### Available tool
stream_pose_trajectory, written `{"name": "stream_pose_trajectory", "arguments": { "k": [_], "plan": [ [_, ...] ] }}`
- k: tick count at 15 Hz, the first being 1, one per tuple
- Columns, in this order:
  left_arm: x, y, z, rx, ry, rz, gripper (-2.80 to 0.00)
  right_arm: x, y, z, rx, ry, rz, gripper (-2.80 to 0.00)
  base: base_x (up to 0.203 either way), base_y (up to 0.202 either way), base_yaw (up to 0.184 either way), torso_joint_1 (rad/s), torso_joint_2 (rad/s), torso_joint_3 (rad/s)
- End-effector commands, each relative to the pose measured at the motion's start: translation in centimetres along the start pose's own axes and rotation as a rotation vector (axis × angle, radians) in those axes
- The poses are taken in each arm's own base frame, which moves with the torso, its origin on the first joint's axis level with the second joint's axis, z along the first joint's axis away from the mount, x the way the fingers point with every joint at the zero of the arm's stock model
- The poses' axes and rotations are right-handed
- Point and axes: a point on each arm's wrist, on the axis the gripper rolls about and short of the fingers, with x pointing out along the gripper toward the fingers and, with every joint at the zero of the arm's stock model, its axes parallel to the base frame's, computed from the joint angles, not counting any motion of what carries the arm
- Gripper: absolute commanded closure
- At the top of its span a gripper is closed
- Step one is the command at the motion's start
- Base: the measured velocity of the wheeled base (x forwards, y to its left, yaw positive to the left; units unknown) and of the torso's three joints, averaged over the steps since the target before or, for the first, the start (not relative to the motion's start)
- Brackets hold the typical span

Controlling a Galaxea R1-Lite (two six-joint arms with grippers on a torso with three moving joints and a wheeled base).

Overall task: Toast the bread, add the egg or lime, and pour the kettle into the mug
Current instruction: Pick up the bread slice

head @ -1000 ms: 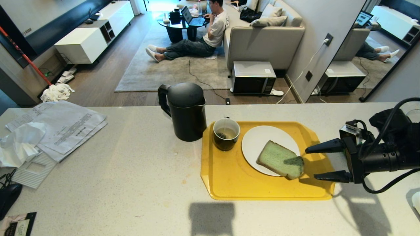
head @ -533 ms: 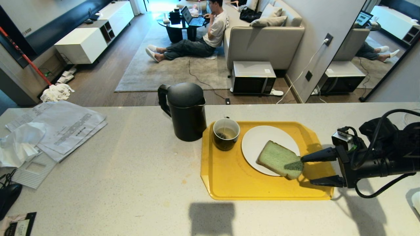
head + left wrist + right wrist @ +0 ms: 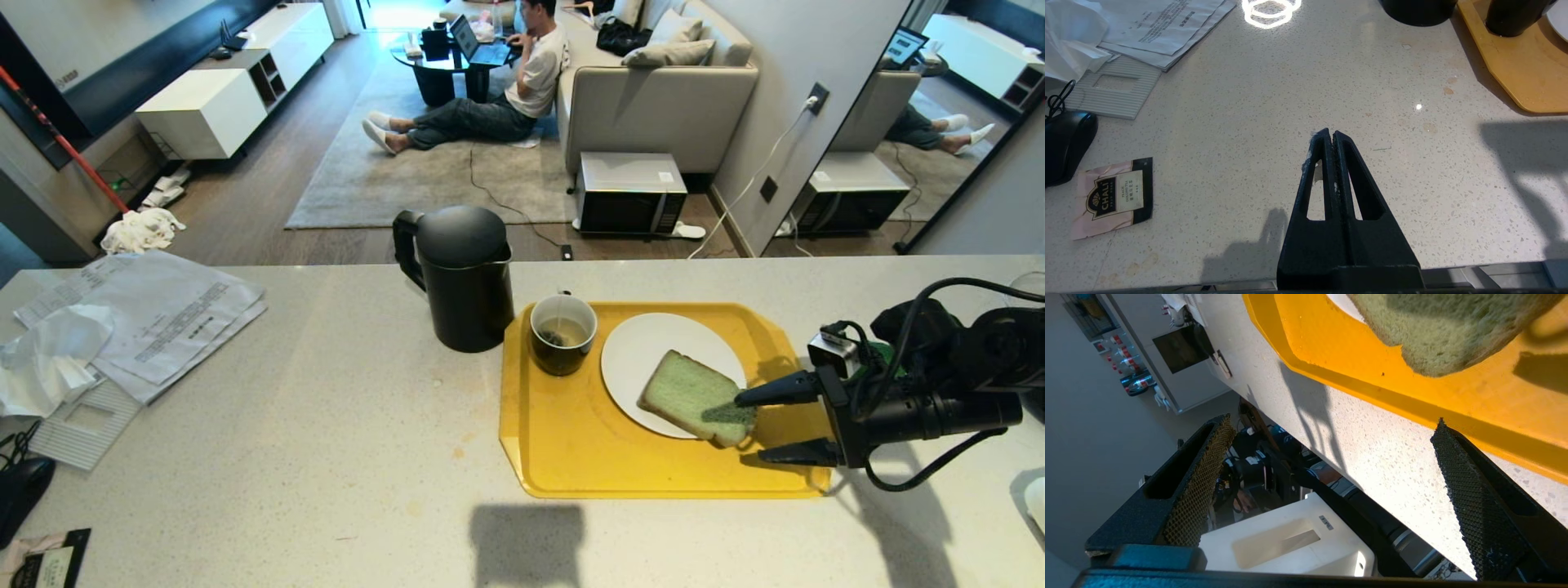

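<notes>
A pale green slice of bread [image 3: 694,402] lies on a white plate [image 3: 653,347], its crust end hanging over the plate onto the yellow tray [image 3: 571,441]. The mug [image 3: 563,333], with dark liquid in it, stands on the tray's far left corner. The black kettle [image 3: 461,278] stands just left of the tray. My right gripper [image 3: 751,430] is open, level, above and just short of the bread's right end. In the right wrist view the bread [image 3: 1445,330] lies beyond the gripper [image 3: 1333,421]. My left gripper [image 3: 1331,134] is shut over bare counter. Egg and lime are out of view.
Papers and plastic wrap [image 3: 155,314] lie at the counter's far left, a black mouse [image 3: 20,490] and a tea packet [image 3: 1112,196] near its front left. Beyond the counter a person sits on the floor by a sofa, and a microwave [image 3: 630,194] stands on the floor.
My right gripper has moved lower near the bread's right end, staying open. Bread, mug and kettle have not moved.
</notes>
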Motion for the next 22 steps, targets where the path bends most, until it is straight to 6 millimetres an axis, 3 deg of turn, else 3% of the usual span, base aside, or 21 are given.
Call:
{"name": "stream_pose_trajectory", "arguments": {
  "k": [1, 8, 22],
  "plan": [
    [0.0, 0.0, 0.0, 0.000, 0.002, -0.001, 0.00, 0.6, -0.7, 0.6, 0.012, 0.009, 0.003, -2.80, 0.000, 0.000, 0.000, 0.000, 0.00, 0.000],
    [0.0, 0.0, 0.0, 0.000, 0.002, 0.000, 0.00, 2.5, -2.9, 2.6, 0.007, 0.001, -0.046, -2.80, 0.000, 0.000, 0.000, 0.000, 0.00, 0.000],
    [0.0, 0.0, 0.0, 0.000, 0.002, 0.000, 0.00, 3.2, -2.5, 4.2, -0.020, -0.004, -0.029, -2.80, 0.000, 0.000, 0.000, 0.000, 0.00, 0.000]
  ]
}}
